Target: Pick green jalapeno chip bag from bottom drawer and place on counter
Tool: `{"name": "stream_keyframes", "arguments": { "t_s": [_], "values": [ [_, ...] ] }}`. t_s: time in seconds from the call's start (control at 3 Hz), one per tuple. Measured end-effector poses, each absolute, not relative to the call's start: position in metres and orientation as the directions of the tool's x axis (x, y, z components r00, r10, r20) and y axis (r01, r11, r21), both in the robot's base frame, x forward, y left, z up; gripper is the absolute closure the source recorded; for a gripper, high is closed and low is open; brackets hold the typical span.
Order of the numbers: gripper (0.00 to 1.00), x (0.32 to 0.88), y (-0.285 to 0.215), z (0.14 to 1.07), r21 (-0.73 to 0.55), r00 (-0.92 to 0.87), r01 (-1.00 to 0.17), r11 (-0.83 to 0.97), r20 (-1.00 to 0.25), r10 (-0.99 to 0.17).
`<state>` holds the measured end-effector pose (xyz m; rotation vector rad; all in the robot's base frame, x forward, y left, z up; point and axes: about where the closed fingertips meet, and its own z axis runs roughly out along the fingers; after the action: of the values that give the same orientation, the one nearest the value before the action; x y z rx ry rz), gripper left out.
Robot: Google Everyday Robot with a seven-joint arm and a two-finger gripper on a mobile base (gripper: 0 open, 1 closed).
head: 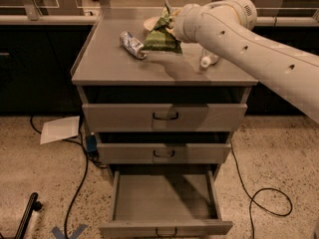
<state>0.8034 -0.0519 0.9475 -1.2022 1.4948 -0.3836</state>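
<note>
While on counter [113, 64], chip bag [160, 37] at gripper [170, 19]

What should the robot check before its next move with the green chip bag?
The green jalapeno chip bag is out of the bottom drawer, over the counter: ok.
The bag rests fully on the counter: cannot tell.
The gripper is at the bag's top, near the counter's back: ok.
The crushed can is not touching the bag: cannot tell.
The plastic bottle is apart from the bag: ok.
</note>
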Motion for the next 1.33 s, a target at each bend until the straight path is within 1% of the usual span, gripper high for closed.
{"name": "stream_keyframes", "arguments": {
  "t_s": [0.33, 0.67, 1.33],
  "values": [
    [1.00, 0.8011, -0.0516, 0.9339, -0.766, 0.139, -0.473, 0.436, -0.553, -0.821],
    [0.81, 0.8010, -0.0514, 0.9336, -0.765, 0.139, -0.473, 0.436, -0.554, -0.821],
    [0.36, 0.8010, -0.0513, 0.9336, -0.765, 0.139, -0.473, 0.436, -0.554, -0.821]
  ]
}}
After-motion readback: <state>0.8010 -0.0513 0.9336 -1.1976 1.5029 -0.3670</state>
